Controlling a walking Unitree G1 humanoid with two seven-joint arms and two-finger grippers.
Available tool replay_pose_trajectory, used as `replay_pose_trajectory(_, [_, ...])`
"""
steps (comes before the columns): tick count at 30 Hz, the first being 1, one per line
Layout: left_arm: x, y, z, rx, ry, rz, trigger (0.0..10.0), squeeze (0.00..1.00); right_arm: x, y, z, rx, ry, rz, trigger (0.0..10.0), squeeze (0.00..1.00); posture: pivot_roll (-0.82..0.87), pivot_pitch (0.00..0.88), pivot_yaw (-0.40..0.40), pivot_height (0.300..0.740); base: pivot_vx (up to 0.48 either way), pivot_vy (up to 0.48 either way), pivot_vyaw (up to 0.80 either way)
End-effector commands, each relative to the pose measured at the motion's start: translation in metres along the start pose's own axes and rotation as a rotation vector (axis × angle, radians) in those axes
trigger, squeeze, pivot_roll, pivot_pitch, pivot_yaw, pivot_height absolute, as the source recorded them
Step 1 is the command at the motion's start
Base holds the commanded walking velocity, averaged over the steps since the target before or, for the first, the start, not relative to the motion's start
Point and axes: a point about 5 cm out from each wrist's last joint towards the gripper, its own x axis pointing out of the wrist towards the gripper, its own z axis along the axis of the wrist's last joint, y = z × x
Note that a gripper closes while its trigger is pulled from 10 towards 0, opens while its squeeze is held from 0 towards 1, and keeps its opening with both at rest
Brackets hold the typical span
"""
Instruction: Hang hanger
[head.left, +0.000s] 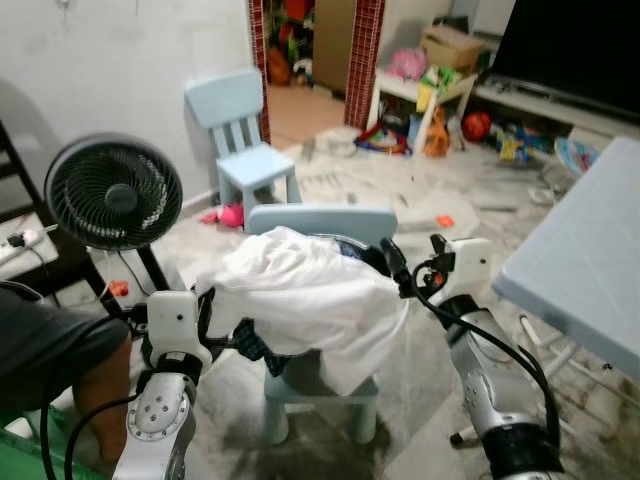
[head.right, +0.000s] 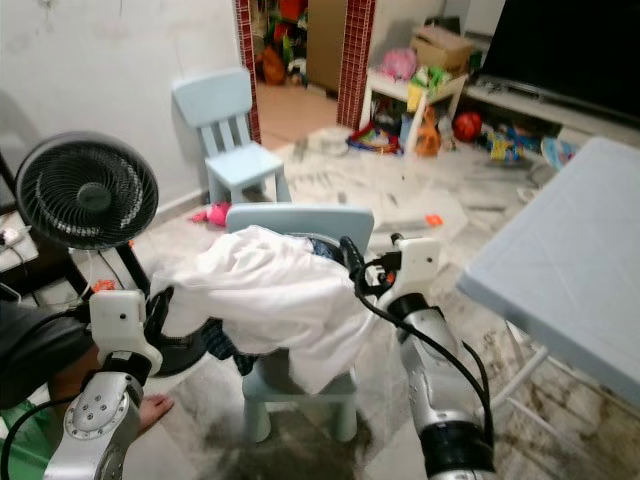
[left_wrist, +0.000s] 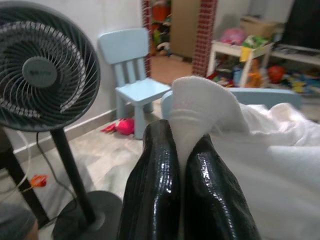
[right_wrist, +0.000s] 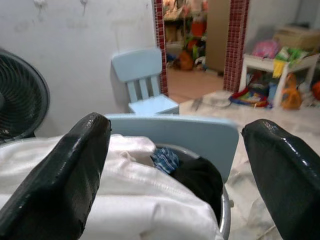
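Left pincer (left_wrist: 182, 165) clamps a fold of white cloth (head.left: 300, 290) — draped lengthwise across the chair (head.left: 320, 222) — right pincer (right_wrist: 175, 150) spread apart.

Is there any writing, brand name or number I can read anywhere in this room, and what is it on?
None can be read.
The hub of the black fan bears a small mark, too blurred to read.
The cardboard box and the toys on the white shelf show no legible print.
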Motion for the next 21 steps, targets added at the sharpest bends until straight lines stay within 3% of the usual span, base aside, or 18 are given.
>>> replay_pose_trajectory(1, [0.001, 0.0, 0.004, -0.003, -0.015, -0.003, 10.0, 0.0, 0.001, -0.004, 0.005, -0.012, -0.013, -0.008, 10.0, 0.0, 0.04, 0.0, -0.048, 0.74, -0.262, 0.0, 0.0])
replay_pose_trajectory(10, [0.003, -0.003, 0.006, 0.005, -0.02, -0.028, 10.0, 0.0, 0.002, -0.005, 0.006, -0.015, -0.015, -0.012, 10.0, 0.0, 0.03, 0.0, -0.047, 0.74, 0.0, 0.0, 0.0])
replay_pose_trajectory(16, [0.01, -0.018, 0.014, 0.069, -0.042, -0.134, 10.0, 0.0, 0.002, -0.005, 0.006, -0.016, -0.016, -0.015, 10.0, 0.0, 0.03, 0.0, -0.048, 0.74, 0.0, 0.0, 0.0])
replay_pose_trajectory(17, [0.013, -0.032, 0.019, 0.072, -0.042, -0.228, 10.0, 0.0, 0.003, -0.005, 0.006, -0.016, -0.014, -0.014, 10.0, 0.0, 0.03, 0.0, -0.048, 0.74, 0.0, 0.0, 0.0])
replay_pose_trajectory(19, [0.013, -0.046, 0.024, 0.052, -0.047, -0.325, 10.0, 0.0, 0.003, -0.005, 0.006, -0.016, -0.013, -0.013, 10.0, 0.0, 0.03, 0.0, -0.048, 0.74, 0.0, 0.0, 0.0])
replay_pose_trajectory(21, [0.008, -0.067, 0.03, -0.007, -0.039, -0.474, 10.0, 0.0, 0.003, -0.005, 0.006, -0.017, -0.013, -0.014, 10.0, 0.0, 0.03, 0.0, -0.046, 0.74, 0.0, 0.0, 0.0])
